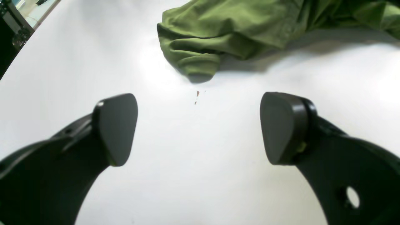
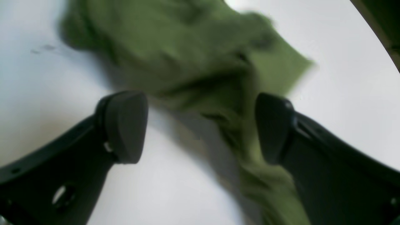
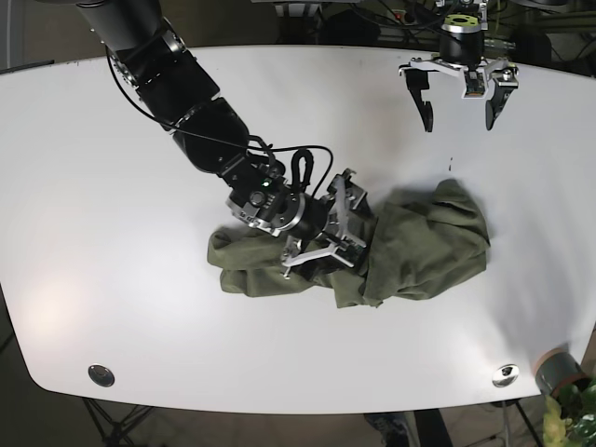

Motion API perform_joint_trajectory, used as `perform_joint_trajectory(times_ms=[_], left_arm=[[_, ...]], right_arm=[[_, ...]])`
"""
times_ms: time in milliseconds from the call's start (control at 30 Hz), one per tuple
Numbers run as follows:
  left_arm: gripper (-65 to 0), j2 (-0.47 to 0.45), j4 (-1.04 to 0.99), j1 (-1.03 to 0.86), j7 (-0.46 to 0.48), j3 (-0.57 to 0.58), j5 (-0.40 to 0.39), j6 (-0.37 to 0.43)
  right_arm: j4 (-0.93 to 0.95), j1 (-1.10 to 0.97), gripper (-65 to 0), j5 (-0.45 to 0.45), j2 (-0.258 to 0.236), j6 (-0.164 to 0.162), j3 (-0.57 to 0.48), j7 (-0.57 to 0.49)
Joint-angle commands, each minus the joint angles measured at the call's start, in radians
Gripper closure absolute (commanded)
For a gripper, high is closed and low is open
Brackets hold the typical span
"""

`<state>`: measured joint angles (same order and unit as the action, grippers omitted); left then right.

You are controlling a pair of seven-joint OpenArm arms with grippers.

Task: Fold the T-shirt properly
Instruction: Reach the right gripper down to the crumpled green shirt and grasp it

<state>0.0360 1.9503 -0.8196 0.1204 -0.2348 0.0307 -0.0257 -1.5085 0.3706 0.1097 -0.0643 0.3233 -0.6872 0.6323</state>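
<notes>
The green T-shirt (image 3: 372, 247) lies crumpled on the white counter (image 3: 112, 214), a little to the near side of the counter's middle in the base view. It forms a bunched heap with no flat panel showing. One lobe of cloth reaches toward the base view's left, a thicker mound rises on the side toward the left gripper, and a ragged hem faces the counter's near edge.

The right gripper (image 3: 340, 223) is low over the T-shirt's middle, its arm stretching in from the far left corner of the base view. In the right wrist view its fingers (image 2: 125, 125) are spread wide, with a fold of the T-shirt (image 2: 193, 62) running between them and down past the inner face of one finger. That view is blurred, so whether the cloth touches the pad cannot be told. Nothing is pinched.

The left gripper (image 3: 458, 98) stands well apart from the T-shirt, near the counter's far edge, and its fingers (image 1: 117, 128) are also spread apart with only bare counter between them. In the left wrist view a rolled edge of the T-shirt (image 1: 218, 34) lies beyond the fingertips, with a small reddish speck (image 1: 197, 93) on the counter between cloth and gripper.

Open counter surrounds the T-shirt on all sides. The widest stretch is on the base view's left. A narrower band separates the hem from the near edge, where two round metal fittings (image 3: 101, 374) sit.
</notes>
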Motion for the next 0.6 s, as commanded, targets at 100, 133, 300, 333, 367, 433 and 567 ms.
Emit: perform_joint_trajectory(times_ms=[100, 133, 300, 333, 367, 433, 567], left_arm=[[-58.6, -0.002, 0.013, -0.008, 0.025, -0.002, 0.004, 0.005], [-58.6, -0.002, 0.013, -0.008, 0.025, -0.002, 0.004, 0.005], [-58.6, -0.002, 0.013, -0.008, 0.025, -0.002, 0.004, 0.005], [-58.6, -0.002, 0.013, -0.008, 0.025, -0.002, 0.004, 0.005], [-58.6, -0.002, 0.013, -0.008, 0.025, -0.002, 0.004, 0.005], [-58.6, -0.002, 0.013, -0.008, 0.025, -0.002, 0.004, 0.005], [-58.6, -0.003, 0.011, -0.010, 0.025, -0.002, 0.004, 0.005]], right_arm=[[0.062, 0.083, -51.0, 0.002, 0.045, -0.002, -0.110, -0.027], [0.095, 0.100, -51.0, 0.002, 0.057, -0.003, -0.141, -0.030], [0.247, 0.161, -51.0, 0.002, 0.125, -0.005, -0.185, -0.071], [0.268, 0.167, -51.0, 0.002, 0.133, -0.005, -0.185, -0.087], [0.303, 0.176, -51.0, 0.002, 0.145, -0.005, -0.185, -0.113], [0.354, 0.196, -51.0, 0.002, 0.157, -0.005, -0.185, -0.142], [0.464, 0.236, -51.0, 0.002, 0.185, -0.003, -0.185, -0.200]])
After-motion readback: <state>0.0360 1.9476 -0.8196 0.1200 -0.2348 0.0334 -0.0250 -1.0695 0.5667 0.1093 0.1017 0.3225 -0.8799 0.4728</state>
